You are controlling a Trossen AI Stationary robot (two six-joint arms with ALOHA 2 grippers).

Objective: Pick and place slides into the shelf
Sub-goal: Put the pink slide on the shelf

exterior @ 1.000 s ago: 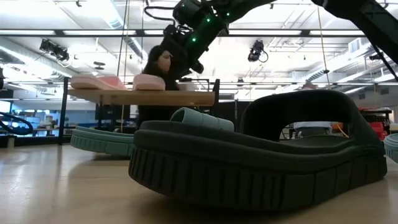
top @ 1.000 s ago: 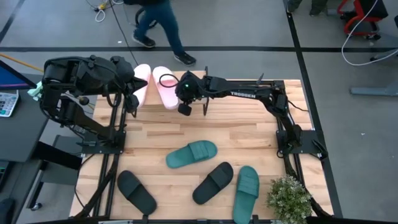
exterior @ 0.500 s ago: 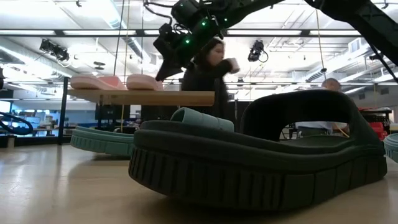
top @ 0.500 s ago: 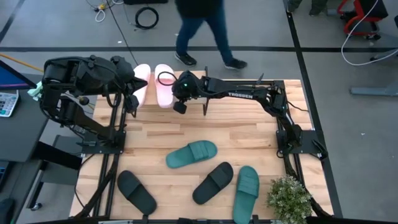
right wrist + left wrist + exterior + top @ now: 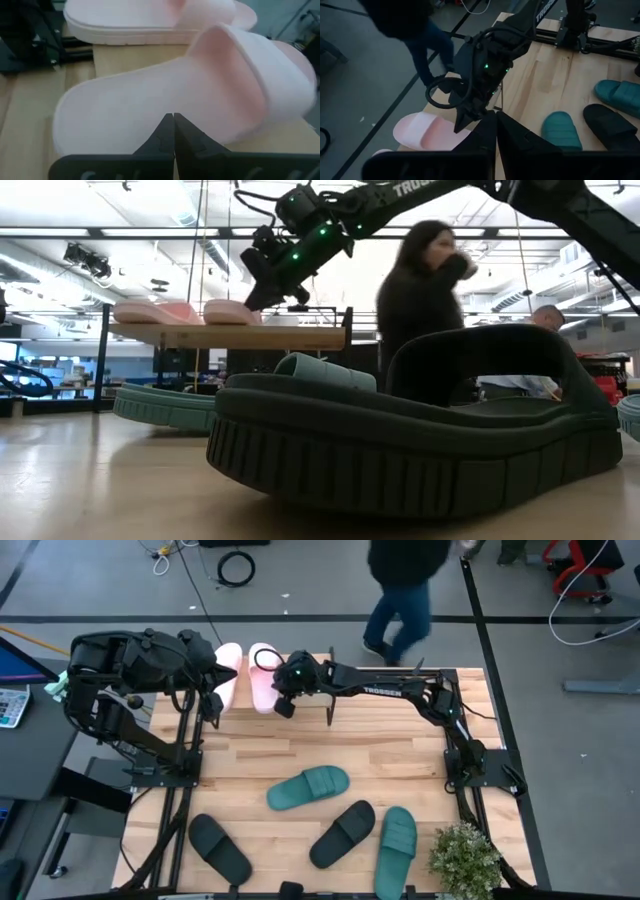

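Right gripper (image 5: pixel 281 706): fingers pressed together, nothing between them, the tip against or just short of the side of the nearer pale pink foam slip-on slide (image 5: pixel 262 678); contact cannot be confirmed from the wrist camera, where the closed tip (image 5: pixel 173 120) sits right in front of the footbed's edge. Change over the last second: the gripper has swept sideways toward the left arm, and this slide, which lay skewed, now lies closer to and roughly parallel with its pale pink partner (image 5: pixel 228 668) just beyond it. Reading: a nudge to tidy the pair, not a carry. Both pink slides rest flat, soles down, on the small light-wood plank shelf with thin black legs (image 5: pixel 300 337), directly under the gripper (image 5: pixel 252 298). First pair appears placed. Away from the gripper, toward the front of the table and well apart from it: two teal green foam slides (image 5: pixel 308 786) (image 5: pixel 397 840) and two black foam slides (image 5: pixel 343 833) (image 5: pixel 220 848), all on the tabletop, not yet shelved. Left gripper (image 5: pixel 496 117) is closed and empty, waiting on the far side of the pink pair. A person (image 5: pixel 402 590) walks past behind the table.
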